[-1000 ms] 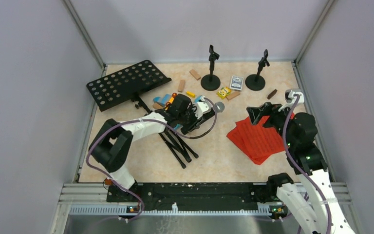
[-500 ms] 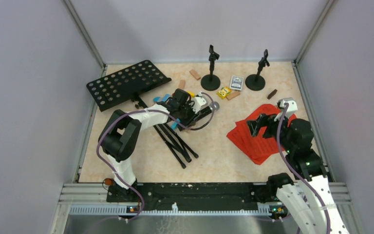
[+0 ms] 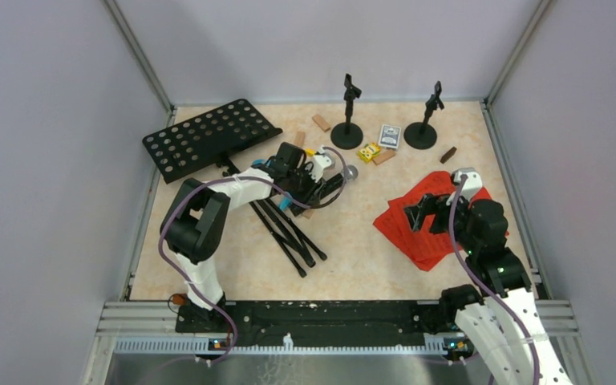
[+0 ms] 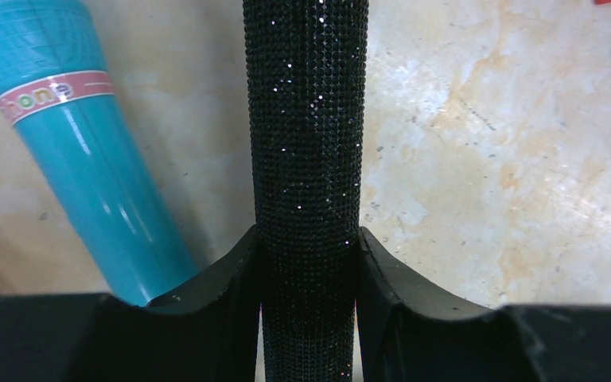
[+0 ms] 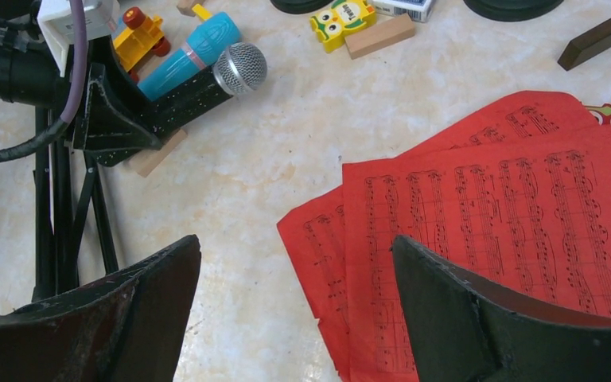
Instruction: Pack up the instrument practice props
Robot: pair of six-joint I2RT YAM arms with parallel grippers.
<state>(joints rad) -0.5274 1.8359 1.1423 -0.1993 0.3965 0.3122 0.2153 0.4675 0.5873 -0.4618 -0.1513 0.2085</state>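
- Left pincer [image 4: 308,259]: closed on the black microphone [image 4: 306,151], both fingers [image 4: 227,290] pressed against the sides of its glittered barrel.
- Black microphone, position: left of centre on the surface [image 3: 353,241], just off the tripod legs [image 3: 293,237]. Its silver head [image 5: 239,69] points away from the left pincer, toward the far right.
- Long axis: it runs straight out between the jaws, so the grip is crosswise on the handle end. A straight lift would likely carry the head-heavy end out in front.
- Whether the barrel is clear of the surface: cannot tell.
- Blue microphone [image 4: 87,175]: just beside the black one and nearly parallel, outside the grip. The left arm is the nearer arm for it.
- Right pincer [image 5: 294,243]: wide, holding nothing, poised above the near-left edge of the red sheet-music pages [image 5: 485,207].
- Red sheet-music pages, position: fanned flat on the right of the surface. Most of the stack lies to the right of the jaw gap. The right arm is nearer.
- Music desk [image 3: 208,138]: far left, untouched.
- First mic holder [image 3: 347,112] and second mic holder [image 3: 425,116]: upright at the far edge, well apart from both pincers.
- Packing container: none in view.
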